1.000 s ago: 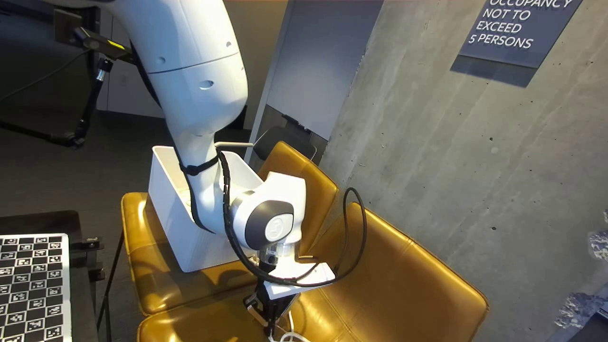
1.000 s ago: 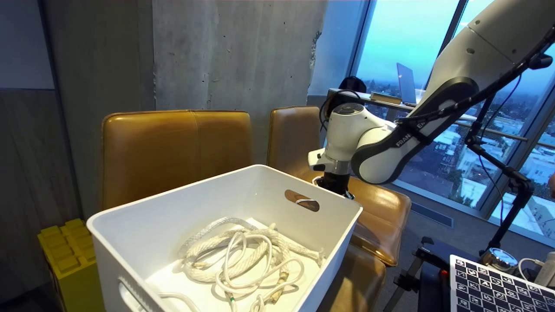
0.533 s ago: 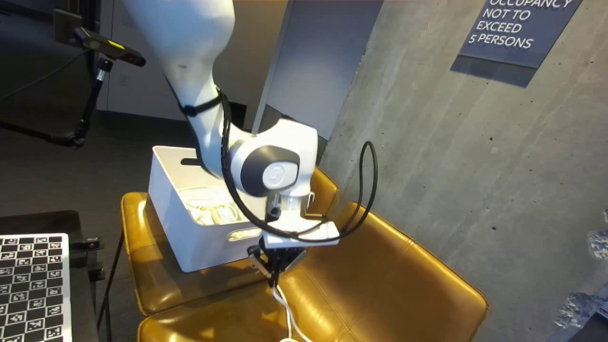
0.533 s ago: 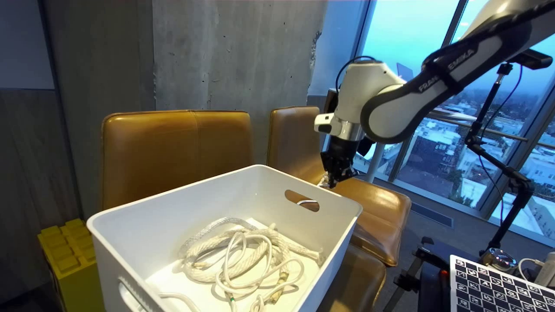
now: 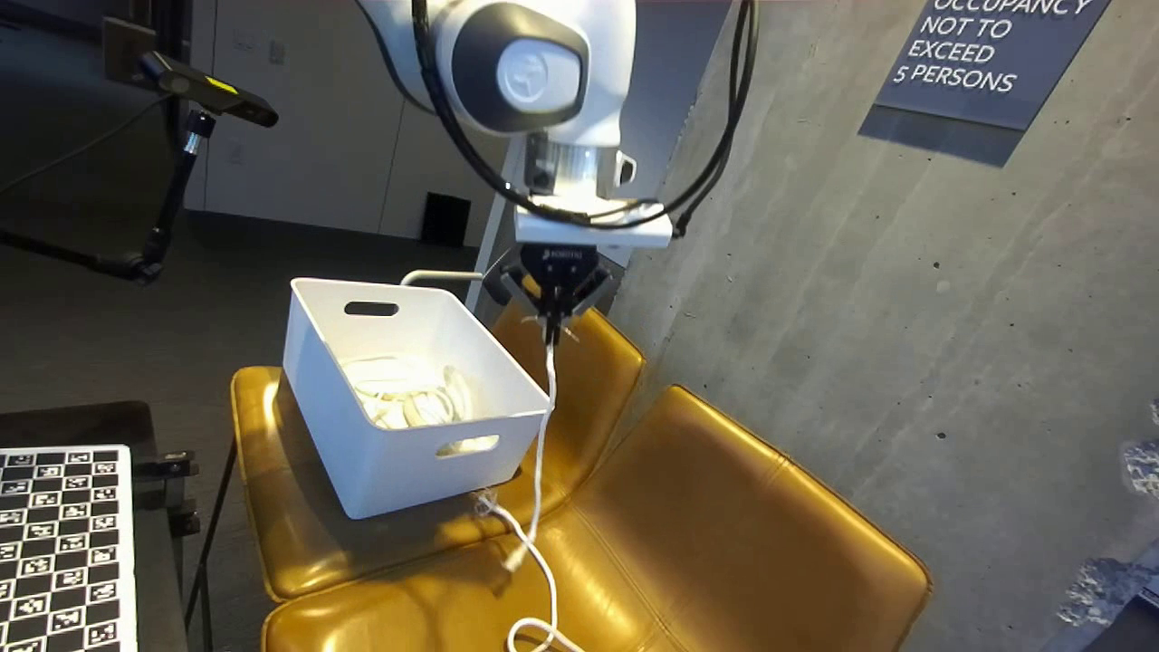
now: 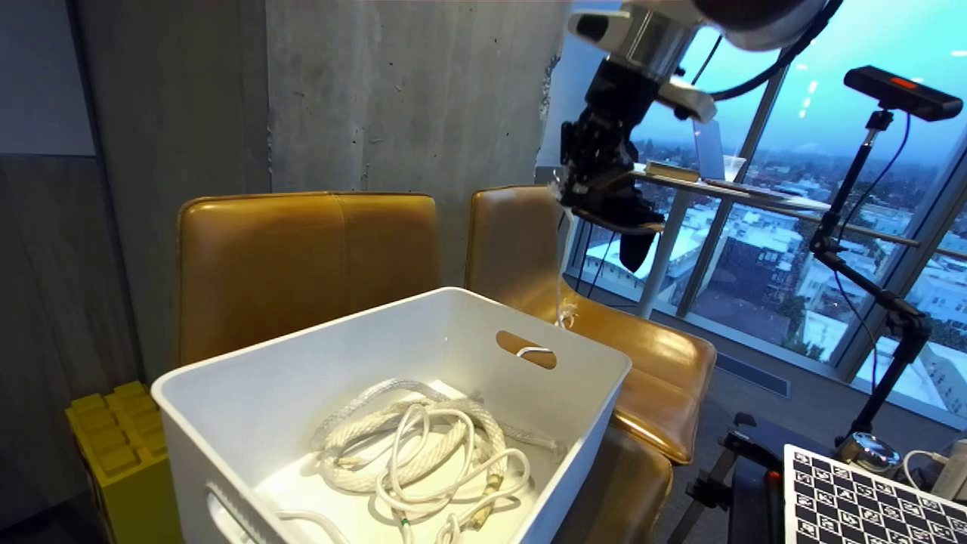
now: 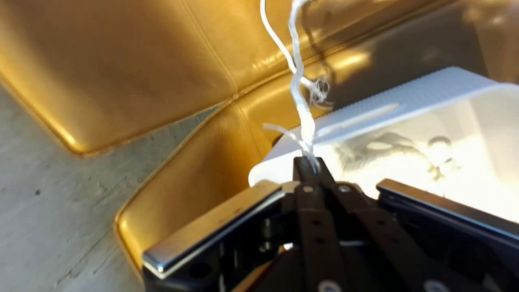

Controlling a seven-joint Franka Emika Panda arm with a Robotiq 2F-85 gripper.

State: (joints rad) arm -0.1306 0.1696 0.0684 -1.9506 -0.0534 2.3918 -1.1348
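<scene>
My gripper (image 5: pixel 552 333) is shut on a white rope (image 5: pixel 541 453) near its frayed upper end. In the wrist view the rope (image 7: pixel 307 125) comes out between the two fingertips. It hangs down toward the tan chair (image 5: pixel 742 525). A thinner white strand (image 7: pixel 277 40) with a frayed tip lies on the chair and crosses it in that view; I cannot tell whether both are one rope. The white box (image 5: pixel 362 471) stands on the neighbouring chair, with several white ropes (image 6: pixel 491 438) coiled inside. My gripper is high above and beside the box.
A concrete wall (image 5: pixel 860 272) rises behind the chairs. A camera on a stand (image 6: pixel 899 91) and a checkered board (image 6: pixel 869 499) are on the far side of the box from the wall. A yellow block (image 6: pixel 125 446) stands beside the box.
My gripper has risen from low over the chair to well above the box rim. The held rope has come up with it and now hangs long; the box is less covered by the arm.
</scene>
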